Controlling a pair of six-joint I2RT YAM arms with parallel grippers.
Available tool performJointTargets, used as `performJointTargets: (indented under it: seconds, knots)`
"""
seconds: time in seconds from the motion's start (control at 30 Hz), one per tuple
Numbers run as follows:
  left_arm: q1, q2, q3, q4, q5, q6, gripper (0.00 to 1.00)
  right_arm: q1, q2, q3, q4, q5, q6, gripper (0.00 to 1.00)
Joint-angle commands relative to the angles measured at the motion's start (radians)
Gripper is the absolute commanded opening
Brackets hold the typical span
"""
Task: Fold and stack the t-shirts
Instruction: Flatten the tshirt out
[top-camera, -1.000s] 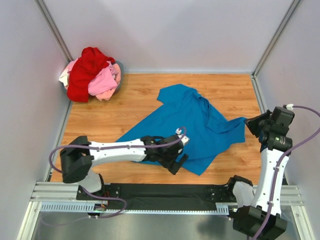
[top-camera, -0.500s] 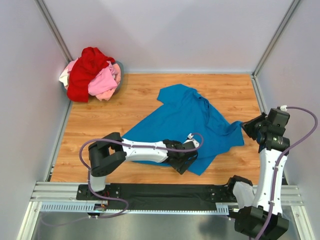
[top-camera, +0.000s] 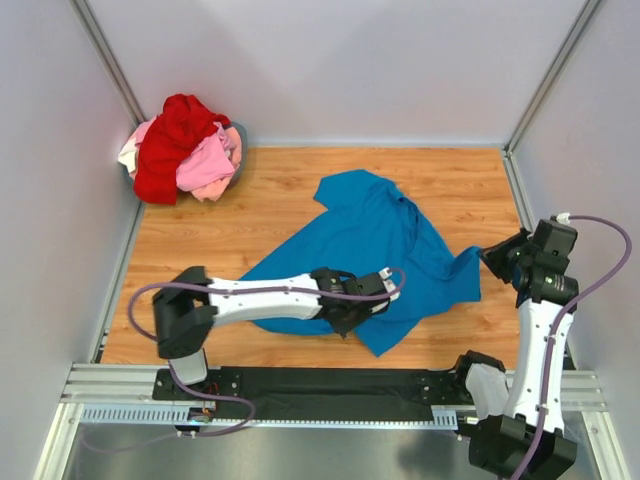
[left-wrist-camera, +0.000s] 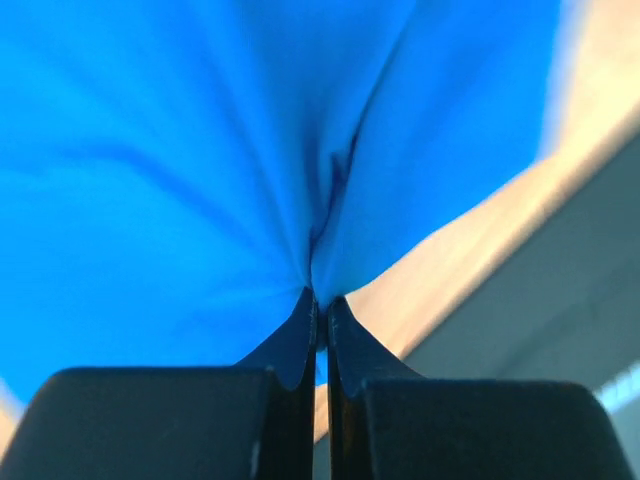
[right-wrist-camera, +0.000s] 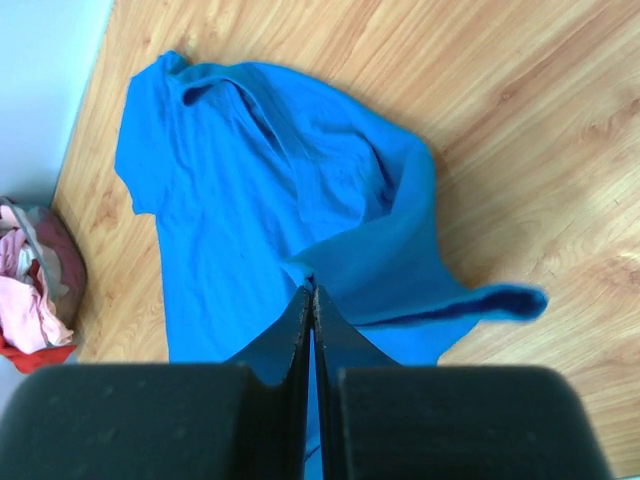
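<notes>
A bright blue t-shirt (top-camera: 370, 230) lies crumpled on the wooden table (top-camera: 250, 215). My left gripper (top-camera: 348, 322) is at the shirt's near hem, shut on a pinch of blue cloth (left-wrist-camera: 200, 150). Its jaws meet with the fabric between them (left-wrist-camera: 320, 305). My right gripper (top-camera: 488, 253) is at the shirt's right corner and is shut on that fabric. In the right wrist view the blue shirt (right-wrist-camera: 230, 180) runs up into the closed right gripper (right-wrist-camera: 312, 292). A red t-shirt (top-camera: 175, 140), a light pink one (top-camera: 207, 165) and a whitish one (top-camera: 128, 155) are heaped in the far left corner.
The heap sits in a grey container (top-camera: 239, 135) against the left wall. Pale walls (top-camera: 50, 200) close in the table on the left, back and right. A black and metal rail (top-camera: 330, 385) holding both arm bases runs along the near edge.
My left gripper went from open to shut on the blue shirt's near hem. The right gripper, still shut, shifted slightly left, and the shirt's right side bunched inward.
</notes>
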Motion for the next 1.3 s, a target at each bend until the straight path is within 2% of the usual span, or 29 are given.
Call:
performJointTargets:
  seconds: [0.0,0.07,0.2,0.23,0.27,0.3,0.33,0.37,0.4,0.43,0.5,0.53,0.57,0.63,0.67,0.73,0.77,0.87,0.93,1.0,1.03,1.1,1.17,1.27]
  knots:
    - [0.003,-0.219,0.133,-0.227,0.045,0.192,0.00,0.012,-0.032,0.073,-0.014,-0.032,-0.002,0.00]
    - [0.031,-0.278,0.201,-0.269,0.083,0.246,0.00,0.015,-0.026,0.088,-0.008,-0.042,0.007,0.01]
    - [0.239,-0.241,0.271,-0.315,0.429,0.407,0.00,0.015,0.047,0.100,0.024,-0.050,0.009,0.01]
    - [0.326,-0.153,0.329,-0.335,0.476,0.469,0.04,0.018,0.066,0.100,0.042,-0.052,0.012,0.00]
    - [0.368,-0.093,0.366,-0.379,0.520,0.494,0.10,0.018,0.080,0.100,0.051,-0.053,0.014,0.00]
    - [0.403,0.059,0.423,-0.416,0.571,0.519,0.13,0.018,0.093,0.096,0.061,-0.056,0.020,0.01]
    - [0.478,0.148,0.493,-0.446,0.562,0.540,0.15,0.019,0.121,0.093,0.087,-0.059,0.026,0.00]
    - [0.512,0.241,0.675,-0.511,0.541,0.522,0.25,0.018,0.132,0.091,0.099,-0.065,0.029,0.00]
    - [0.552,0.342,0.800,-0.566,0.487,0.487,0.29,0.021,0.146,0.094,0.108,-0.070,0.034,0.00]
    - [0.615,0.526,1.047,-0.631,0.482,0.414,0.37,0.022,0.169,0.100,0.114,-0.075,0.037,0.00]
    - [0.663,0.573,1.127,-0.633,0.535,0.337,0.67,0.024,0.186,0.123,0.105,-0.075,0.026,0.00]
    - [0.671,0.546,1.080,-0.601,0.536,0.304,0.84,0.024,0.189,0.131,0.101,-0.072,0.020,0.01]
    - [0.669,0.500,1.012,-0.478,0.531,0.263,0.94,0.024,0.192,0.134,0.099,-0.064,0.017,0.00]
    - [0.654,0.336,0.804,-0.348,0.481,0.211,1.00,0.025,0.187,0.128,0.110,-0.055,0.017,0.00]
    - [0.630,0.292,0.758,-0.291,0.409,0.191,1.00,0.026,0.187,0.123,0.116,-0.055,0.017,0.01]
    - [0.588,0.195,0.688,-0.286,0.294,0.178,0.99,0.027,0.192,0.110,0.127,-0.065,0.024,0.00]
    - [0.539,0.169,0.666,-0.294,0.193,0.177,0.99,0.027,0.196,0.105,0.128,-0.069,0.026,0.00]
    - [0.473,0.078,0.569,-0.302,0.093,0.122,0.97,0.038,0.195,0.091,0.136,-0.064,0.024,0.01]
    - [0.433,0.012,0.455,-0.277,0.094,0.025,0.93,0.042,0.187,0.082,0.139,-0.056,0.024,0.01]
    - [0.415,-0.052,0.358,-0.187,0.158,-0.045,0.89,0.045,0.180,0.070,0.143,-0.053,0.023,0.01]
    - [0.412,-0.071,0.260,-0.147,0.181,-0.056,0.88,0.045,0.180,0.067,0.144,-0.050,0.023,0.01]
    - [0.407,-0.104,0.143,-0.043,0.198,-0.067,0.85,0.049,0.181,0.067,0.139,-0.053,0.017,0.00]
    - [0.407,-0.111,0.092,0.022,0.191,-0.047,0.83,0.050,0.180,0.073,0.130,-0.055,0.009,0.00]
    - [0.399,-0.099,0.029,0.080,0.168,0.002,0.70,0.052,0.167,0.076,0.117,-0.043,0.000,0.00]
